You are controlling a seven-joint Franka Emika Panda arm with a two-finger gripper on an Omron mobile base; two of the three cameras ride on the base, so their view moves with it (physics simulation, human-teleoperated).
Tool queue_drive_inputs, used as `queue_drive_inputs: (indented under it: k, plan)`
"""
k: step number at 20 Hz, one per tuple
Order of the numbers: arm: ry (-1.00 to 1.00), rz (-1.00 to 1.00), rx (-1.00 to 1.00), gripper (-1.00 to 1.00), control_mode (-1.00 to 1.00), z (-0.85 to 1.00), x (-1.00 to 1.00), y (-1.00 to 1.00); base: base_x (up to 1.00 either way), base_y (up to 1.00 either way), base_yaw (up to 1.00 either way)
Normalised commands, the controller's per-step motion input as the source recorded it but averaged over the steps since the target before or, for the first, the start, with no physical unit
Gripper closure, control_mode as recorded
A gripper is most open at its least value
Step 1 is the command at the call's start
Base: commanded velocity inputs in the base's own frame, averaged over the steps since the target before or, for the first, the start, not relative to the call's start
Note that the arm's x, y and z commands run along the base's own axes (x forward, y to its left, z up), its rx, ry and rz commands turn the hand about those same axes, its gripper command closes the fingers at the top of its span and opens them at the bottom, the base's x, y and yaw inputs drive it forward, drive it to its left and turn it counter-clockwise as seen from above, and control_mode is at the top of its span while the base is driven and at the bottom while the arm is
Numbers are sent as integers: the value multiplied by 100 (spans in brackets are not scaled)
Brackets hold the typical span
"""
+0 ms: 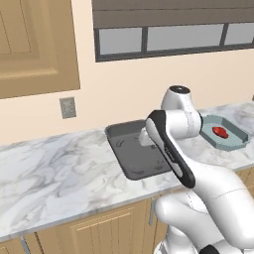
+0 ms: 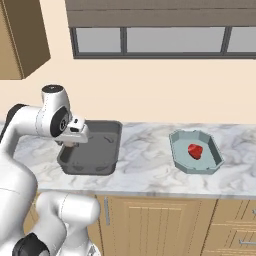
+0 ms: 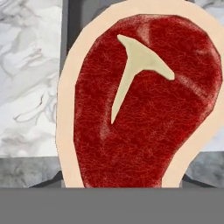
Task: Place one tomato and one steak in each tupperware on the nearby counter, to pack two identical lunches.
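Steak (image 3: 144, 105), T-bone w/ pale fat rim, fills centre of hand view, v. close to lens; likely pinched in gripper (image 2: 75, 142) for carrying, but fingers hidden, so can't tell.

Gripper hangs over dark grey tupperware (image 1: 136, 149), frame centre of left base view: prob. about to drop steak in.

Teal tupperware (image 2: 196, 152), right-centre of right base view, already holds red item (image 2: 195, 151), steak or tomato unclear.

Both on marbled counter (image 1: 49, 168).

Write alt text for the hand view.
A raw red steak with a pale fat rim and a T-shaped bone takes up most of the frame, very close to the camera. Behind it lie the dark grey tupperware and, at left, the white-and-grey marbled counter.
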Motion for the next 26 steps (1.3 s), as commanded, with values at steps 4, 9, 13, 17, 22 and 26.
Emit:
queue_drive_inputs:
  k: [4, 9, 13, 17, 22, 26]
  plan:
    - [1, -6, 0, 100, -100, -29, 64, 0, 0, 0, 0]
    - [0, -2, 0, 100, -100, -38, 34, 0, 0, 0, 0]
    - [0, 0, 0, 100, -100, -36, 19, 6, 0, 0, 0]
    - [0, 0, 0, 100, -100, -32, 18, 16, 0, 0, 0]
    - [0, 0, 0, 100, -100, -26, 22, 19, 0, 0, 0]
    - [0, 0, 0, 100, -100, -22, 39, 14, 0, 0, 0]
